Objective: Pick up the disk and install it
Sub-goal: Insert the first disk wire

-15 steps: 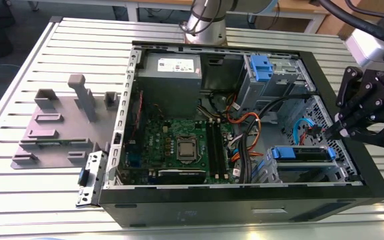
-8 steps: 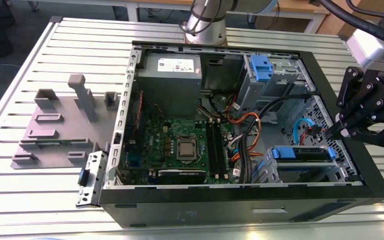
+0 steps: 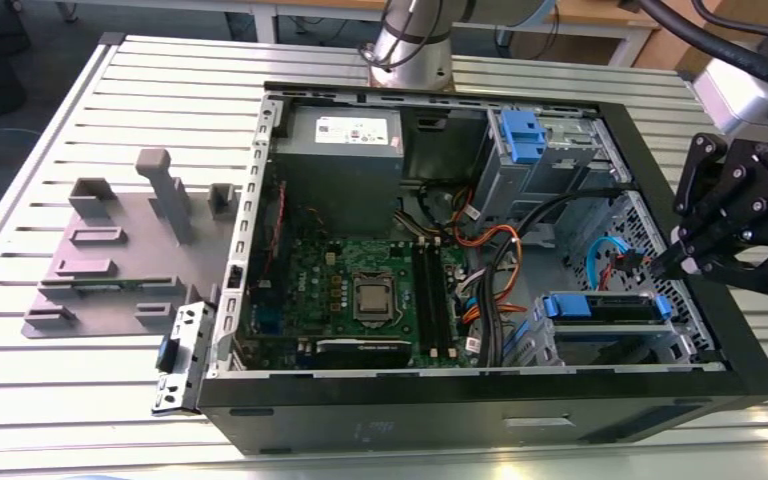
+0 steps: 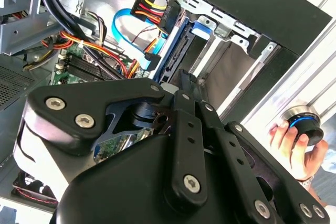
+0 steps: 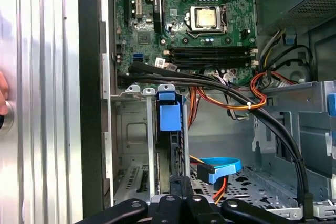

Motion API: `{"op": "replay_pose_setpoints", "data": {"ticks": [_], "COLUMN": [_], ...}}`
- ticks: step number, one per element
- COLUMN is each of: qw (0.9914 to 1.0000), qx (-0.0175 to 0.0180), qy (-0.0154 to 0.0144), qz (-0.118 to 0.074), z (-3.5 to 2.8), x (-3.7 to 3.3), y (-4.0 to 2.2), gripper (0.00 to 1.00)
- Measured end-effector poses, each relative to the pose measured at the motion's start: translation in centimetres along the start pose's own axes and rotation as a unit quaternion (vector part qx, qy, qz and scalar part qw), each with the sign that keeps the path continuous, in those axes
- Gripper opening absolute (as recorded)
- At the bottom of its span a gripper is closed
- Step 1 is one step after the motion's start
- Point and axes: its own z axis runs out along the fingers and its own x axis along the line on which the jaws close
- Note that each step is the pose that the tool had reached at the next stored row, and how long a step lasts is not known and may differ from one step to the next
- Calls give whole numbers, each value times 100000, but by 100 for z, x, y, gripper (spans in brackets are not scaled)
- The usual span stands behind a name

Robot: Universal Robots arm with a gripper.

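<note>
The disk [image 3: 607, 306], silver-grey with a blue bracket, sits in the lower drive cage at the exterior view's right of the open computer case [image 3: 491, 405]. In the first wrist view the disk [image 5: 169, 116] stands edge-on between the cage rails, blue tab outward. My black gripper [image 3: 660, 270] hangs over the case's right wall, fingertips at the disk's end. In both wrist views the gripper [image 4: 188, 77] [image 5: 181, 182] has its fingers together, pointing at the disk's edge [image 4: 173, 45], with nothing between them.
Orange, black and blue cables [image 5: 231, 95] run beside the cage, over the motherboard [image 3: 357, 290]. A grey plastic fixture [image 3: 117, 250] and a loose metal bracket [image 3: 177, 355] lie on the slatted table, left of the case. A person's hand [image 4: 291, 145] holds a round knob outside the case.
</note>
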Motion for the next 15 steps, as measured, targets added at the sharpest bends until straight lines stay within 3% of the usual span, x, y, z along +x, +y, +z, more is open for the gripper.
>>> {"op": "replay_pose_setpoints", "data": {"ticks": [3,7,15], "qw": [100000,100000,100000], "qx": [-16,-145,-187], "qy": [-13,-3,-9], "qz": [-15,-5,-2], "z": [12,39,90], "x": [-2,-25,-155], "y": [-32,-132,-271], "gripper": [11,11,11]}}
